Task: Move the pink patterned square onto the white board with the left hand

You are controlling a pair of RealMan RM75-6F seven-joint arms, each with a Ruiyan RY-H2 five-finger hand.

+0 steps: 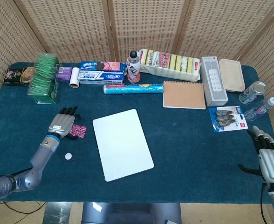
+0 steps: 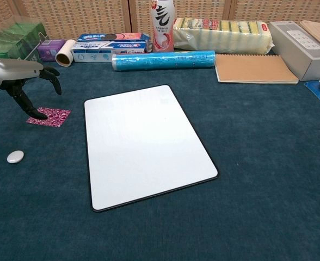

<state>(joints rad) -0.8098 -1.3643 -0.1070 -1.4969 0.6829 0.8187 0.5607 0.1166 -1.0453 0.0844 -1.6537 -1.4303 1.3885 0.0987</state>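
The pink patterned square lies flat on the blue cloth, just left of the white board. My left hand hovers over the square's left edge with its fingers spread and curved downward; one fingertip reaches the square's left side. It holds nothing. My right hand is held open at the table's right front corner, far from the board, and shows only in the head view.
A small white round piece lies in front of the square. A green tissue box, toothpaste boxes, a bottle, a blue roll and a notebook line the back.
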